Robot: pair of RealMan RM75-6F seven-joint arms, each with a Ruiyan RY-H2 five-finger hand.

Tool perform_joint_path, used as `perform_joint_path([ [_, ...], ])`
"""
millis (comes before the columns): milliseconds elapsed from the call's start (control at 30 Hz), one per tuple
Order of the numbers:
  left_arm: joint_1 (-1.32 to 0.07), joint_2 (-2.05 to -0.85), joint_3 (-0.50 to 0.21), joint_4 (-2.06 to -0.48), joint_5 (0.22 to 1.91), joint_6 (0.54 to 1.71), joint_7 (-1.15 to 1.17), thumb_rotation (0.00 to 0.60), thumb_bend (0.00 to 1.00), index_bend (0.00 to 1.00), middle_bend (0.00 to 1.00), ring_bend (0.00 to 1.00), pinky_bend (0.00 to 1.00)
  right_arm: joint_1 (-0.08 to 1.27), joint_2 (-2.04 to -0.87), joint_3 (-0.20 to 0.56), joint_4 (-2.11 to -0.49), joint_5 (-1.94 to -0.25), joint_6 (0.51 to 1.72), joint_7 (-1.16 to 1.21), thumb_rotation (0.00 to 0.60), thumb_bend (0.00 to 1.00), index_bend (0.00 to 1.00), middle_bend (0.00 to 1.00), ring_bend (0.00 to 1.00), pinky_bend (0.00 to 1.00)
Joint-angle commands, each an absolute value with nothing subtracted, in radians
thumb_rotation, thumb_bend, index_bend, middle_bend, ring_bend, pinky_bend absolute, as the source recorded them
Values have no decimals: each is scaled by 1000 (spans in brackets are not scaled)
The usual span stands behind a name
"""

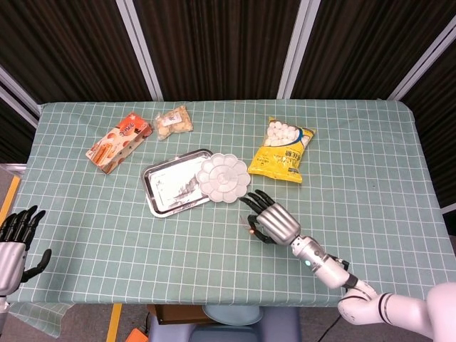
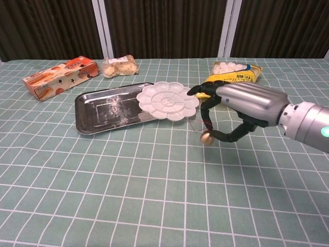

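My right hand (image 2: 236, 108) (image 1: 273, 222) pinches a small golden bell (image 2: 207, 138) (image 1: 252, 229) with a thin red thread between its thumb and a finger. The other fingers are spread. It holds the bell just in front of the white flower-shaped palette (image 2: 167, 100) (image 1: 223, 177), which lies on the right end of a steel tray (image 2: 105, 110) (image 1: 171, 187). My left hand (image 1: 13, 246) hangs beyond the table's near left corner, fingers apart and holding nothing. The chest view does not show it.
A yellow snack bag (image 2: 231, 82) (image 1: 283, 151) lies just behind the right hand. An orange box (image 2: 59, 74) (image 1: 117, 140) and a clear bag of pale snacks (image 2: 119, 66) (image 1: 174, 122) sit at the far left. A green checked cloth (image 1: 370, 178) covers the table.
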State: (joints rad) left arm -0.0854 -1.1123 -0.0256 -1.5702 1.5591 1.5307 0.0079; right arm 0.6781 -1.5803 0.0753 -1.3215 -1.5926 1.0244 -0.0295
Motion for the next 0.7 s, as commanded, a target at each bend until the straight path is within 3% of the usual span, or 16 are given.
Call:
perform_joint_path([
  [33,-84,-1111,-21,-1573,1566,1532,10,600,404,0,0,0,71,651,-1538,57,-1334,-1585,1042,-47,600,562,813,185,0,0],
  [167,-82,-1110,-21,-1571,1565,1534,10,600,403,0,0,0,71,604,-1490,19,-1367,-1612,1110,-32,600,562,813,186,0,0],
  [367,-95,-1119,-31,-1554,1553,1516,0,600,404,0,0,0,72,672,-1573,62,-1328,-1605,1051,2,600,562,812,187,0,0],
  [533,-91,-1122,-29,-1549,1557,1525,5,600,404,0,0,0,71,634,-1558,12,-1300,-1636,1100,5,600,562,811,187,0,0],
  [700,-92,-1122,-28,-1554,1547,1512,9,600,404,0,0,0,71,653,-1582,22,-1292,-1629,1079,19,600,562,811,189,0,0],
])
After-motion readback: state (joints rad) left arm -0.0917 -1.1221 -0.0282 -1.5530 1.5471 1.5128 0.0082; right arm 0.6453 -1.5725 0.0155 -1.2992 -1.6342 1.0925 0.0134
